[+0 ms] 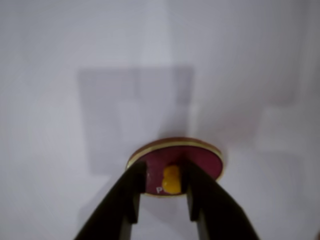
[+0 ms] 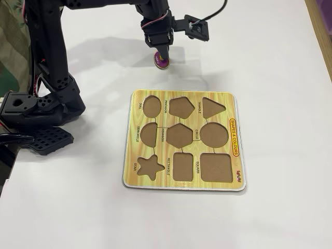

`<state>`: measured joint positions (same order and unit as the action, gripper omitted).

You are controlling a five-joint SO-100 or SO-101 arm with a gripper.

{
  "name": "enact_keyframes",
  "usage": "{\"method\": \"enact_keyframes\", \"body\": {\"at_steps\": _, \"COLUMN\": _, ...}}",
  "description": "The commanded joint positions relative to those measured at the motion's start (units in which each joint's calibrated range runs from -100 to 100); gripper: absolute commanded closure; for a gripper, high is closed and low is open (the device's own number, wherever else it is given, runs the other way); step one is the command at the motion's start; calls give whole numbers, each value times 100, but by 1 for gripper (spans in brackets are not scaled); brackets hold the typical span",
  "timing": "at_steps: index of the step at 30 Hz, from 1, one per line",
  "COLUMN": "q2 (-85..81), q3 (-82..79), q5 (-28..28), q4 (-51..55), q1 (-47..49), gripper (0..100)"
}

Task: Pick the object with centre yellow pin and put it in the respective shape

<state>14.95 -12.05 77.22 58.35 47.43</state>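
From the wrist camera, the two dark fingers of the gripper (image 1: 171, 187) are reaching up from the six o'clock edge and closing in on the yellow pin (image 1: 171, 179), one on each side, with a clear gap showing left of the pin; they do not appear to be pinching it yet. The pin is standing at the centre of an oval maroon piece (image 1: 175, 162), which is sitting against the white table (image 1: 75, 60), and whether it is resting on it or hanging just above I cannot say. In the fixed view the gripper (image 2: 162, 56) is hanging over that piece (image 2: 163, 62), which is lying well off the puzzle board (image 2: 136, 179), toward twelve o'clock from it. To my eye the step in hand is securing the grasp and lifting. Doing it well is going to mean keeping the pin centred between the fingers, rising straight so the piece is not swinging or tilting, then carrying it toward the board's oval hole, at about eleven o'clock on the board, and lowering it level. The round hole, at three o'clock, is looking similar enough to tempt a mistake.
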Motion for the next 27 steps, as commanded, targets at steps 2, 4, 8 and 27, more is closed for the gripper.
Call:
{"method": "enact_keyframes", "body": {"at_steps": 2, "q2": -307, "q3": -270, "q5": -18, "q4": -62, "q1": -16, "gripper": 91}}
{"method": "enact_keyframes", "body": {"at_steps": 4, "q2": -307, "q3": -351, "q5": -18, "q4": -62, "q1": -16, "gripper": 91}}
{"method": "enact_keyframes", "body": {"at_steps": 8, "q2": -307, "q3": -396, "q5": -18, "q4": -62, "q1": -36, "gripper": 91}}
{"method": "enact_keyframes", "body": {"at_steps": 27, "q2": -298, "q3": -612, "q5": -24, "q4": -10, "q1": -26, "gripper": 91}}
